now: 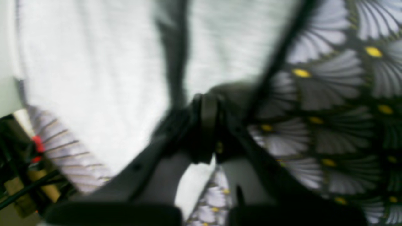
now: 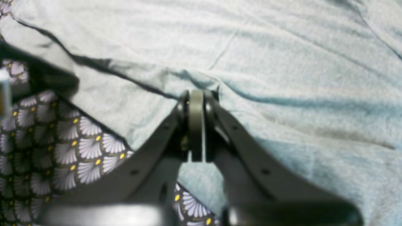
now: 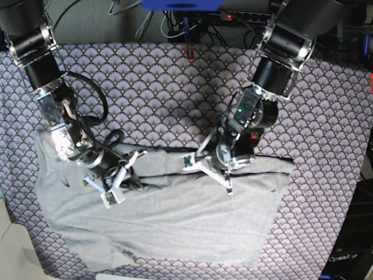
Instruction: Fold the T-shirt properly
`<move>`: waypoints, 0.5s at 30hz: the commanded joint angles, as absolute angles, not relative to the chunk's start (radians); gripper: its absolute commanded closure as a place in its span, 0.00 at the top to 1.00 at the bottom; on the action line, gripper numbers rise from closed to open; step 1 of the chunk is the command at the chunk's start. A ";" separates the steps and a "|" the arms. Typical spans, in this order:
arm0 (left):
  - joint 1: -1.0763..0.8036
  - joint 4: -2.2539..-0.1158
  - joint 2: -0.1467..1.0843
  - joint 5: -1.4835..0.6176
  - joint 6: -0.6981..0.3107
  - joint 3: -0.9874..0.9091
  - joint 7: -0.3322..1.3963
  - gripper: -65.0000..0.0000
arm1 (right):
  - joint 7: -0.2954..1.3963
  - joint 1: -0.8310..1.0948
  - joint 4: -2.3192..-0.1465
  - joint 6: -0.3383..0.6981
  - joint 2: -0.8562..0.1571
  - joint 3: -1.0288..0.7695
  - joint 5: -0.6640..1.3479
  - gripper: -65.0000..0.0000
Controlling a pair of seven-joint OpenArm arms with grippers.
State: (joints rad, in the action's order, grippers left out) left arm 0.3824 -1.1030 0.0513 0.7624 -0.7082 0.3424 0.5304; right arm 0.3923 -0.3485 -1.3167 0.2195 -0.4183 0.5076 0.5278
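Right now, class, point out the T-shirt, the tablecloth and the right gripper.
T-shirt (image 3: 175, 216): base view, middle of the grey body.
tablecloth (image 3: 157, 93): base view, bare patterned area.
right gripper (image 2: 196, 100): right wrist view, closed tips pinching shirt fabric.

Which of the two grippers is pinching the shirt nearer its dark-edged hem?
The left gripper, on the base view's right: it grips the T-shirt at the thin dark edge. The right gripper pinches plain grey cloth further along the fold.

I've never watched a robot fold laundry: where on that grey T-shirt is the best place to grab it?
Probably along the far edge of the T-shirt, coming down from above. That edge lies free on the tablecloth, and the left gripper is shut on it there, the right gripper on a fold further in.
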 commanded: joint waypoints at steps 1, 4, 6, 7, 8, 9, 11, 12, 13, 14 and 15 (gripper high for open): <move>0.430 -1.106 0.047 0.768 -0.698 0.335 0.524 0.00 | 0.364 -0.374 -1.333 0.220 -0.427 0.499 0.533 0.00; 0.449 -1.052 0.047 0.762 -0.698 0.338 0.518 0.00 | 0.364 -0.374 -1.333 0.220 -0.427 0.498 0.533 0.00; 0.455 -1.026 0.047 0.762 -0.691 0.334 0.486 0.00 | 0.364 -0.372 -1.333 0.220 -0.427 0.498 0.533 0.00; 0.455 -1.013 0.047 0.762 -0.661 0.332 0.470 0.00 | 0.364 -0.372 -1.333 0.220 -0.427 0.498 0.533 0.00; 0.456 -1.000 0.047 0.762 -0.630 0.332 0.455 0.00 | 0.364 -0.372 -1.333 0.220 -0.427 0.498 0.533 0.00; 0.458 -0.980 0.047 0.762 -0.599 0.332 0.440 0.00 | 0.364 -0.371 -1.333 0.220 -0.427 0.498 0.533 0.00; 0.476 -0.935 0.036 0.759 -0.532 0.331 0.406 0.00 | 0.364 -0.366 -1.333 0.220 -0.427 0.498 0.533 0.00; 0.484 -0.915 0.022 0.759 -0.489 0.329 0.392 0.00 | 0.364 -0.366 -1.333 0.220 -0.427 0.498 0.533 0.00; 0.490 -0.900 0.016 0.759 -0.452 0.329 0.384 0.00 | 0.364 -0.366 -1.333 0.220 -0.427 0.498 0.533 0.00; 0.493 -0.886 0.012 0.757 -0.412 0.329 0.374 0.00 | 0.364 -0.366 -1.333 0.220 -0.427 0.498 0.533 0.00; 0.496 -0.880 0.007 0.757 -0.371 0.326 0.358 0.00 | 0.366 -0.366 -1.333 0.220 -0.427 0.499 0.533 0.00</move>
